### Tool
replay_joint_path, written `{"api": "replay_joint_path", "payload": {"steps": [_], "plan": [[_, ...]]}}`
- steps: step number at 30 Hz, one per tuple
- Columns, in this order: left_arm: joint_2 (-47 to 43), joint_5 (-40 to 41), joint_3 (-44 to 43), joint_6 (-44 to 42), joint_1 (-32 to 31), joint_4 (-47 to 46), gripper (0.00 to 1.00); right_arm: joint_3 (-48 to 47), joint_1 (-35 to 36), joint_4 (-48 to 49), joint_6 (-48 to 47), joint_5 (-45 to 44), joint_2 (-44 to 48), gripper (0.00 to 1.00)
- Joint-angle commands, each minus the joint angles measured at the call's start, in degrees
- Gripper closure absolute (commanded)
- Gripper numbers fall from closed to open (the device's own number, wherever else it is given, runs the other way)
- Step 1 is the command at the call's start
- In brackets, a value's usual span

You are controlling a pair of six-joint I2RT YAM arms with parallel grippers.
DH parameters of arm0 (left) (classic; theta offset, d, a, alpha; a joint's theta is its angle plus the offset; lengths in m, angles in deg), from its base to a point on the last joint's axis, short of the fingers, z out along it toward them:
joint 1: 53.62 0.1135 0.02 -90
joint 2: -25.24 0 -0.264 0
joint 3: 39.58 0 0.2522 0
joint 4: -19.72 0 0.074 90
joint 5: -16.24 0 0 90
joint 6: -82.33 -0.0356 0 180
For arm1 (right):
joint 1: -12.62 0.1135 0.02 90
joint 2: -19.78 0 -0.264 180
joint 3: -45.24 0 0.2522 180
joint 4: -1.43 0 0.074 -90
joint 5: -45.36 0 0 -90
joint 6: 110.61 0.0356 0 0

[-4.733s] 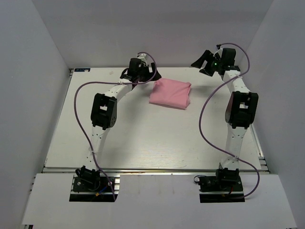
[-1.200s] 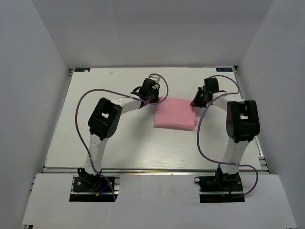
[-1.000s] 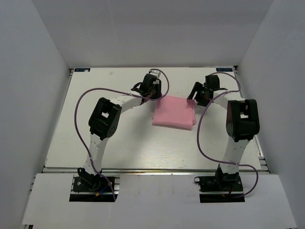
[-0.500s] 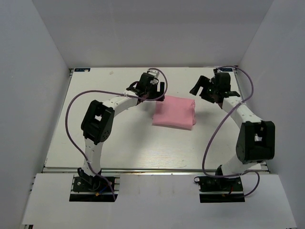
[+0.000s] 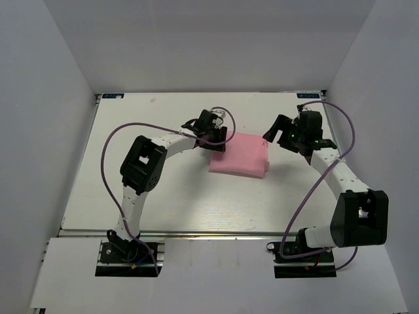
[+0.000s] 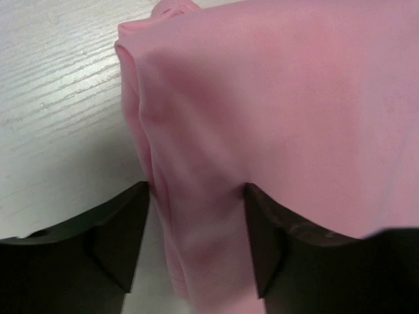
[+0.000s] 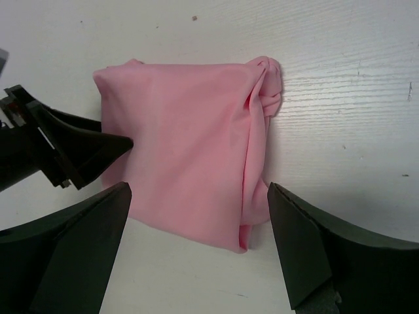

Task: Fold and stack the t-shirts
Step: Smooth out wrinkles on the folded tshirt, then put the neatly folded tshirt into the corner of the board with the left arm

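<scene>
The folded light pink t-shirt (image 5: 239, 155) lies flat on the white wood-grain table (image 5: 163, 190), right of centre toward the far side. From above it reads as a neat rectangle. Only the left wrist view shows the left gripper (image 6: 195, 191) spread around its thick layered edge. The right wrist view adds a bunched corner of fabric (image 7: 267, 84) and shows the right gripper (image 7: 198, 191) wide apart, holding nothing.

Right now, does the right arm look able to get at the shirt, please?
Probably yes: the right end effector hovers open just right of the shirt with nothing between, and the left end effector is at the opposite edge.
</scene>
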Motion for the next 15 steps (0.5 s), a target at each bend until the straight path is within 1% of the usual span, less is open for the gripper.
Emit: {"api": "replay_joint_path", "payload": {"steps": [1,2,3,5,6,7,8,9,10,12,13,14,15], "plan": [[1.0,-1.12,-2.24,-0.71,-0.7,1.55,0.33,0.12,-0.09,0.13,-1.06,1.18,2.71,0.1],[1.61,-1.12,-2.24,-1.58,-1.22,1.55,0.37,-0.06,-0.09,-0.22,-1.14,1.53,2.89,0.1],[2.22,-1.12,-2.24,-1.59,-1.23,1.55,0.49,-0.24,-0.17,-0.22,-1.15,1.71,3.23,0.1],[3.1,0.72,-3.11,-2.2,-1.75,2.51,0.64,-0.15,-0.09,0.82,-1.41,2.5,3.77,0.1],[3.98,0.73,-3.65,-2.2,-1.75,3.13,0.69,0.11,-0.17,0.92,-1.41,2.33,4.03,0.1],[4.51,1.77,-4.87,-3.42,-1.75,4.7,0.84,0.38,-0.35,1.18,-1.41,2.06,4.03,0.1],[4.51,3.0,-5.49,-3.43,-2.28,5.76,0.94,0.55,-0.26,1.19,-1.67,2.06,4.12,0.1],[5.04,4.84,-6.54,-4.3,-2.28,6.81,1.0,0.47,-0.35,1.19,-1.76,2.06,4.12,0.1],[5.04,8.34,-7.07,-5.18,-2.28,9.35,1.0,0.64,-0.26,1.01,-1.85,2.24,3.94,0.1],[3.29,11.87,-6.21,-6.77,-2.28,10.6,1.0,0.55,-0.35,1.18,-1.94,2.41,3.94,0.1],[0.24,14.42,-5.24,-7.73,-1.15,10.6,1.0,0.73,-0.35,1.19,-2.2,2.41,3.94,0.1],[-1.62,14.44,-2.71,-8.44,-0.62,9.91,1.0,0.64,-0.44,1.36,-2.37,2.41,4.12,0.1],[-3.47,16.36,-1.29,-8.97,0.0,9.21,1.0,0.64,-0.44,1.19,-2.29,2.33,4.03,0.1]]}}
